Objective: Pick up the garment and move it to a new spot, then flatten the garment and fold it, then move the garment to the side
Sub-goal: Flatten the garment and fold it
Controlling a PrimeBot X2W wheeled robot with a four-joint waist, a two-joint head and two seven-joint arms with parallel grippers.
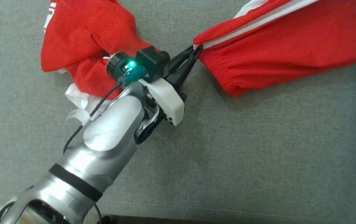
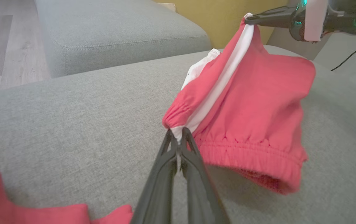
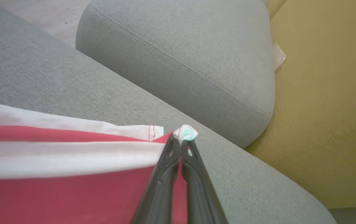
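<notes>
Red cloth bunches at far left: a separate piece lies heaped on the grey sofa (image 1: 258, 155), with the garment stretched rightward. My left tool (image 1: 197, 49) is clamped on the white-striped cuff and my right tool (image 3: 182, 141) on the far corner (a tiny bite). If I pull harder, that pinch may slip.

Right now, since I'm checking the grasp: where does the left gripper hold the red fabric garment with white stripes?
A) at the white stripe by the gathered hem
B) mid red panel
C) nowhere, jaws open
A: the left gripper is shut on the garment at its white stripe.
</notes>
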